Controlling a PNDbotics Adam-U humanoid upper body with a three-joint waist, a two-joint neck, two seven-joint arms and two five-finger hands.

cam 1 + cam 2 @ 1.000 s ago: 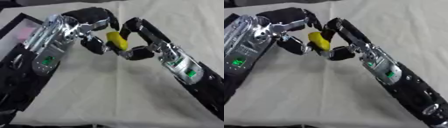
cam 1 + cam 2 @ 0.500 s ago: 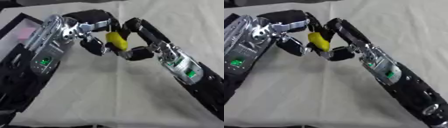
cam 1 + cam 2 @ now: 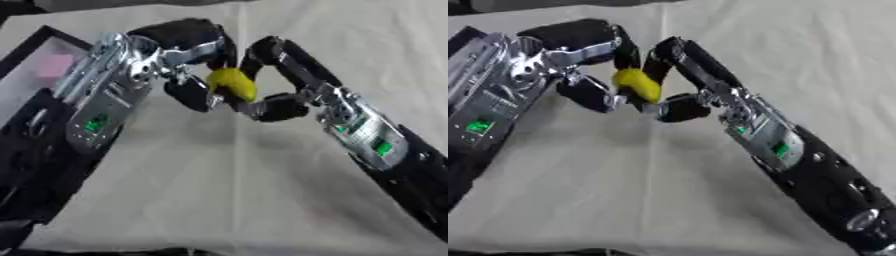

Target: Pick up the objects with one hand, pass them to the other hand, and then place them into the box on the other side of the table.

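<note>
Mid-table, above the cloth (image 3: pixel 219 190), both hands meet for the handover; left hand (image 3: pixel 188 55) and right hand (image 3: pixel 280 75) each curl fingers round the yellow object (image 3: pixel 231 84); box (image 3: pixel 35 55) waits far left.

**Two head cameras, one downward look**

I watched through the two eyes in the robot's head, both tipped down at the table (image 3: pixel 262 200) from close above. Both views shared the two arms meeting near the top centre around a yellow thing (image 3: pixel 232 84). The left eye sat a little further left, so it also caught the dark-rimmed box (image 3: pixel 35 42) at the left edge; the right eye showed only its corner and more of the right forearm.
</note>
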